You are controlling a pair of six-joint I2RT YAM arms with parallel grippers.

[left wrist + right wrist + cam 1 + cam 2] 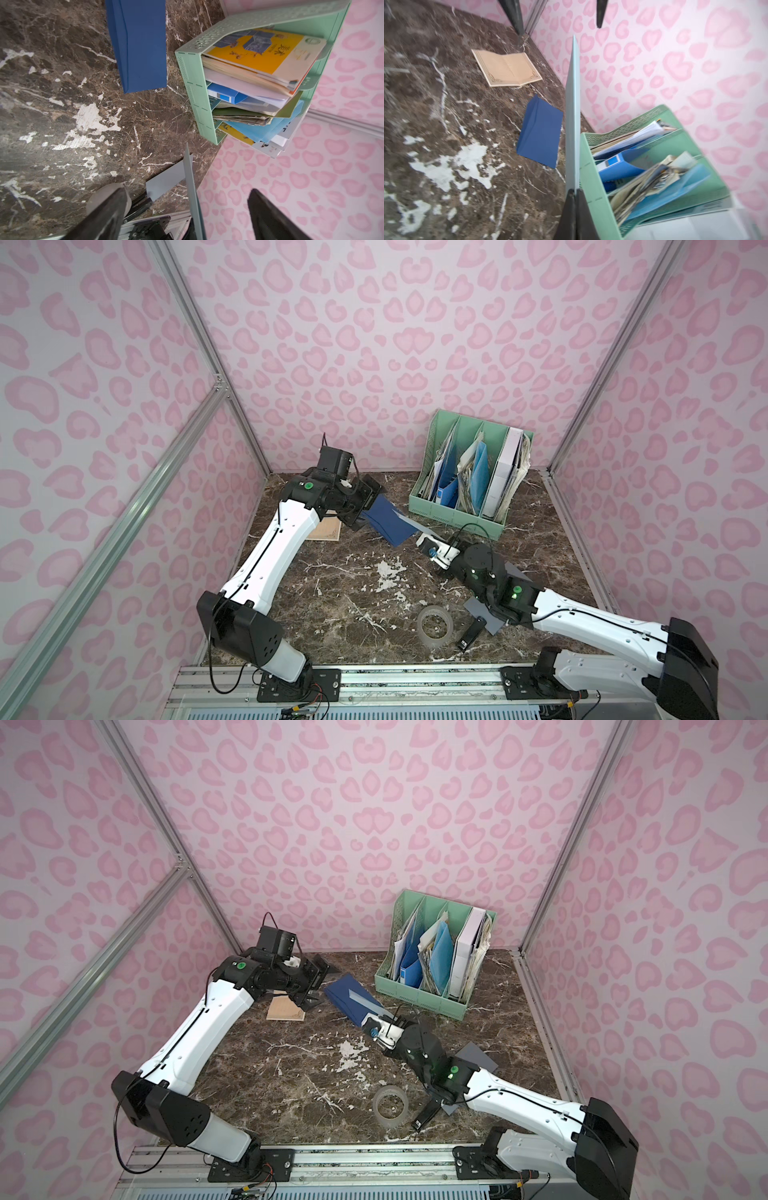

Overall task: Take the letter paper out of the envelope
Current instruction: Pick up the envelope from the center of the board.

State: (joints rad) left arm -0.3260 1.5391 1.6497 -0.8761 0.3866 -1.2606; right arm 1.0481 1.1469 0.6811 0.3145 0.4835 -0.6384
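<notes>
Our left tool [316, 985] stands wide open and holds nothing, high above the desk. The blue envelope rests on the desk [291, 1073], toward 12 o'clock from the middle. Our right tool [574, 192] is clamped on a pale grey sheet [573, 114], seen edge-on and clear of the envelope. A beige paper [506, 68] lies unfolded at 10 o'clock, and a green file rack [419, 995] stands at 1 o'clock.
</notes>
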